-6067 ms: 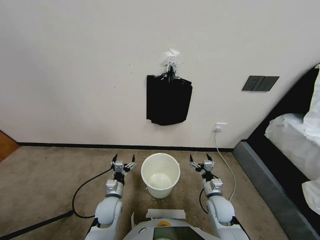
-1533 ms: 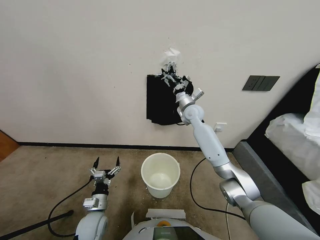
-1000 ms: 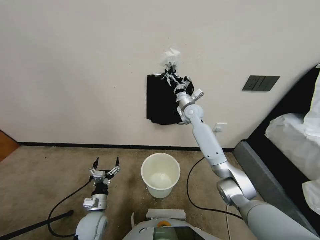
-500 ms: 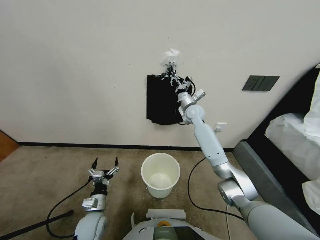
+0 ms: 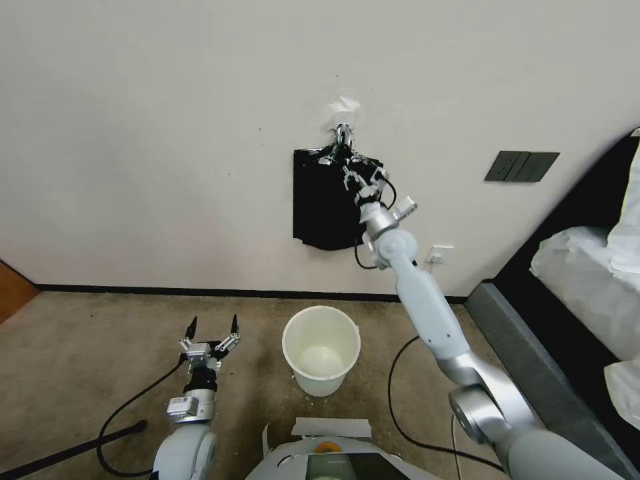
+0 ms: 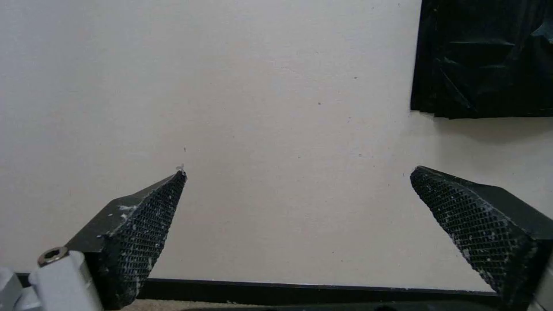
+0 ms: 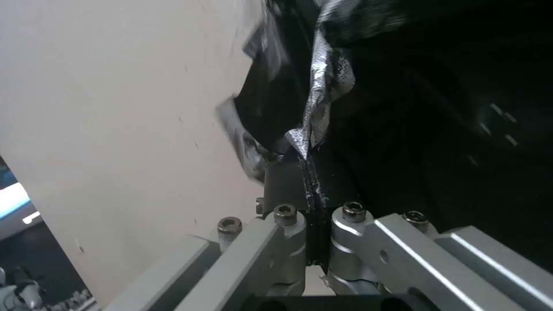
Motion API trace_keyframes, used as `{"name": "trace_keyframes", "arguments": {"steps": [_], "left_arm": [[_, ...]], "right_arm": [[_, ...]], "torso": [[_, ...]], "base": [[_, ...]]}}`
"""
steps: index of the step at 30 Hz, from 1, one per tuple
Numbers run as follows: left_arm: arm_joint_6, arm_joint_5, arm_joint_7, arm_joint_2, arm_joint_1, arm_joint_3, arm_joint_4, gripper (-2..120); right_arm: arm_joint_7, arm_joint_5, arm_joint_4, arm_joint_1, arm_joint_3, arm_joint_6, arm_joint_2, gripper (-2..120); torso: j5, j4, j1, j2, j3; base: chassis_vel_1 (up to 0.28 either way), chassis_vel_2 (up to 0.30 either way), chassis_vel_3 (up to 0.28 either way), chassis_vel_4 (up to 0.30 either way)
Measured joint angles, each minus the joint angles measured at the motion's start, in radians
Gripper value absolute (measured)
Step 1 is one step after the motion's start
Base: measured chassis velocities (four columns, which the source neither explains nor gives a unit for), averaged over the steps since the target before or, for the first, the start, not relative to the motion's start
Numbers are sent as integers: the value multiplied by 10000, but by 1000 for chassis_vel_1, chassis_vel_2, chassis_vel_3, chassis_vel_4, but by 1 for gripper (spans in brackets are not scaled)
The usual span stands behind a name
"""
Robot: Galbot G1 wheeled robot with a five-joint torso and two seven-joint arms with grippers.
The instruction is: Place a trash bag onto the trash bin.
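Black crinkly trash bag [image 5: 327, 200] hangs lengthwise down the wall, right gripper [image 5: 360, 177] clenched on its upper edge; left gripper [image 5: 212, 333] spread wide beside the trash bin [image 5: 321, 350].

Right arm raised, left arm low

Right gripper [image 5: 357, 175] is pinched closed at full reach; left gripper [image 5: 213, 326] (fingers spread) points forward.

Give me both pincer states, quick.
Left pincer: open, empty, low over the carpet left of the trash bin.
Right pincer: shut on the trash bag at the wall.
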Motion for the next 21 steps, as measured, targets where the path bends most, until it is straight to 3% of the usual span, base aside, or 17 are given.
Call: {"name": "trace_keyframes", "arguments": {"steps": [21], "left_arm": [[-84, 41, 34, -144, -106, 369, -77, 100]], "right_arm": [[424, -1301, 2148, -3137, -47, -128, -640, 0]], "torso": [[-2, 1, -1, 1, -1]], "base": [[0, 0, 0, 0]]}}
